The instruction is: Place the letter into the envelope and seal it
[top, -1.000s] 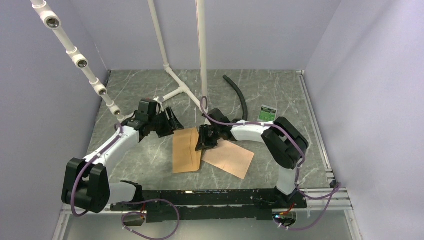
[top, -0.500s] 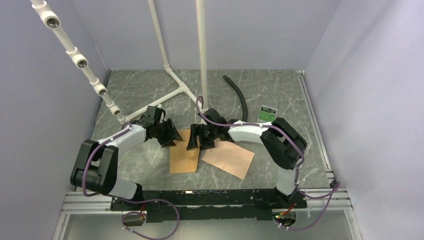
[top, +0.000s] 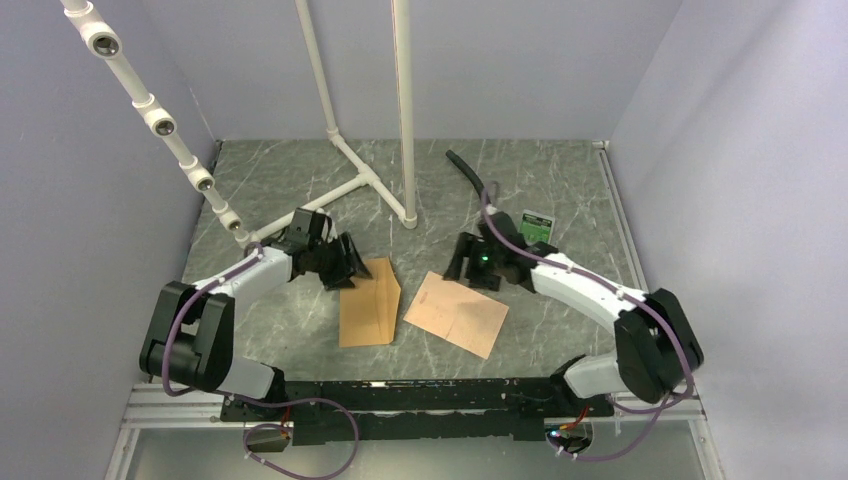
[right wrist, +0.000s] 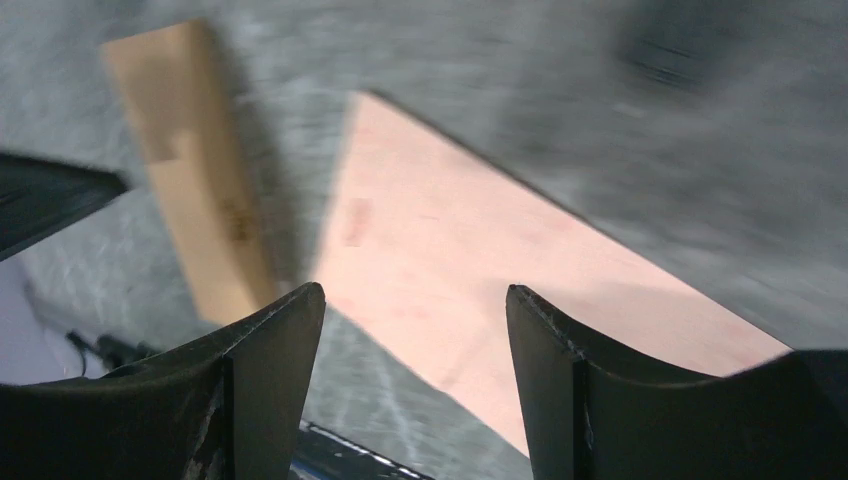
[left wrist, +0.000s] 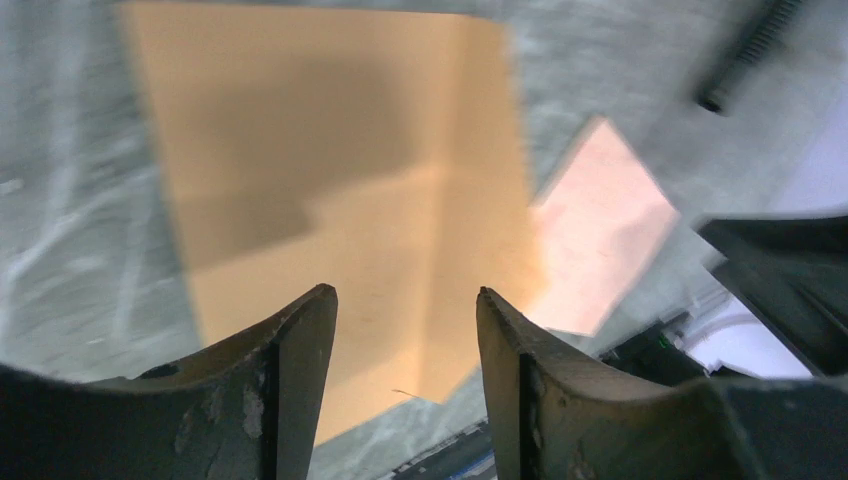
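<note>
Table point(top: 560, 190): grey marble-pattern top, veined white, evenly lit.
Walls: plain pale lavender on the left point(top: 70, 220), far point(top: 520, 70) and right point(top: 740, 180).
White PVC pipe frame point(top: 404, 110): uprights rising from the far middle of the table.
Diagonal pipe with tee fittings point(top: 150, 112): far left.
Black tube point(top: 462, 162): lying at the far side.
Green-and-white card point(top: 537, 226): right of centre.
Aluminium rail point(top: 625, 235): along the right edge.

Left arm point(top: 250, 275): elbow folded to the left of the envelope point(top: 368, 305), forearm extended toward its far left corner. Left tool point(top: 345, 265) point(left wrist: 400, 330): positioned at that corner, fingers apart, nothing gripped.

Right arm point(top: 590, 290): elbow well right of the envelope, forearm extended toward it. Right tool point(top: 462, 270) point(right wrist: 410, 340): near the envelope's right side, angled downward, fingers apart, nothing gripped.
</note>
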Motion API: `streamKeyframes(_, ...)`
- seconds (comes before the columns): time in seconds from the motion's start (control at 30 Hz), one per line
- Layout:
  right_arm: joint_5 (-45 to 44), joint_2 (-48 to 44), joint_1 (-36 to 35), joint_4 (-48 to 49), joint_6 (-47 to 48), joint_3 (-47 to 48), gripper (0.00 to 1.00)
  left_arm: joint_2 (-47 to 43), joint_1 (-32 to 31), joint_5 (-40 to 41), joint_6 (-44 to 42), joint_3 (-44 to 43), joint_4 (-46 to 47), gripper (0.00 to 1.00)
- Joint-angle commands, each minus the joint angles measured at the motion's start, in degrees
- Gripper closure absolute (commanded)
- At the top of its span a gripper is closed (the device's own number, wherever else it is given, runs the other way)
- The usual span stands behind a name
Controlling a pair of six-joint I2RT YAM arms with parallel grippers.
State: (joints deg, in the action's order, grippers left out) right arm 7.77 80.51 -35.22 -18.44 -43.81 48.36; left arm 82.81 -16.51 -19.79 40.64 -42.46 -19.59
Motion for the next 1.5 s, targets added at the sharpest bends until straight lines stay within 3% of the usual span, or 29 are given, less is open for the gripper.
streamKeyframes(0.0,-3.29,-7.34,7.65,-8.85,-4.61,-8.14,0.29,-4.92,-2.60,-12.89,-4.43,-6.48,7.50,0.39)
streamKeyframes(0.13,-1.25,-13.45,13.46,-10.55,-5.95,-13.77,0.29,-3.87,-7.34,-16.17,-3.75,-9.47,11.50,0.38)
streamKeyframes(0.27,0.33,-16.37,15.13,-11.51,-7.53,-17.06,0.30,1.59,-13.57,-13.23,-3.42,-12.51,13.47,0.39)
streamKeyframes(0.37,-1.09,-17.37,15.42,-13.08,-9.44,-18.93,0.30,7.45,-19.06,-8.44,-4.54,-16.51,10.70,0.41)
streamKeyframes(0.63,2.98,-18.36,15.88,-6.23,-11.64,-25.73,0.34,20.58,-28.15,0.34,-7.29,-25.50,2.29,0.48)
streamKeyframes(1.1,12.38,-29.70,16.15,16.44,-11.47,-38.90,0.35,30.40,-31.92,9.52,-10.32,-26.87,-5.30,0.56)
streamKeyframes(1.33,12.24,-29.60,16.25,16.08,-10.51,-37.60,0.36,30.56,-31.98,9.45,-10.07,-26.97,-5.31,0.57)
streamKeyframes(1.47,11.51,-26.87,16.24,16.50,-9.61,-36.79,0.46,30.13,-31.99,8.85,-10.10,-27.10,-4.98,0.57)
